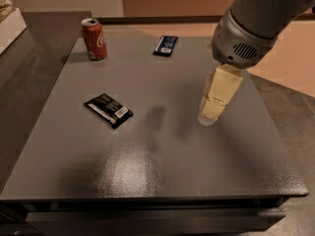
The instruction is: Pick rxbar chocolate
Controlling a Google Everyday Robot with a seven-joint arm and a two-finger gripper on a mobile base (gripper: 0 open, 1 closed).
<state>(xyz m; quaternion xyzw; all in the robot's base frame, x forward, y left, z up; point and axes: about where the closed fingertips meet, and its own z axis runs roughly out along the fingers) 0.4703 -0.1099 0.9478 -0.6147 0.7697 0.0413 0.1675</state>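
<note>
The rxbar chocolate (108,110) lies flat on the table (162,181), left of centre, its long axis running from upper left to lower right. The gripper (209,116) hangs right of centre, well apart from it. The bar lies straight to its left; whether the gripper is open I cannot tell.

One rxbar chocolate (108,110), one blue bar (166,45), one can (94,38), gripper (209,116) over table (162,171).
</note>
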